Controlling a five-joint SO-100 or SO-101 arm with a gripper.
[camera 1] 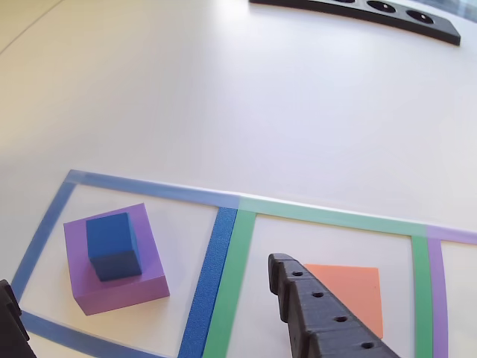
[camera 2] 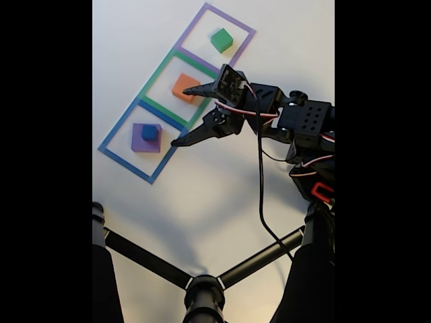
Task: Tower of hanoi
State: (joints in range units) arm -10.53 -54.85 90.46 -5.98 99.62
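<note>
Other view: blue cube (camera 1: 114,245) sits on purple block (camera 1: 115,261) in the blue-taped square; orange block (camera 1: 350,294) next door.

Fixed view: gripper (camera 2: 184,116) spread wide, empty, hovering near them. Likely reaching; next, descend onto blue cube.

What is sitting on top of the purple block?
A smaller blue cube sits on the purple block, inside the blue-taped square. The purple surface under the cube is covered, so nothing there can be seen.
</note>
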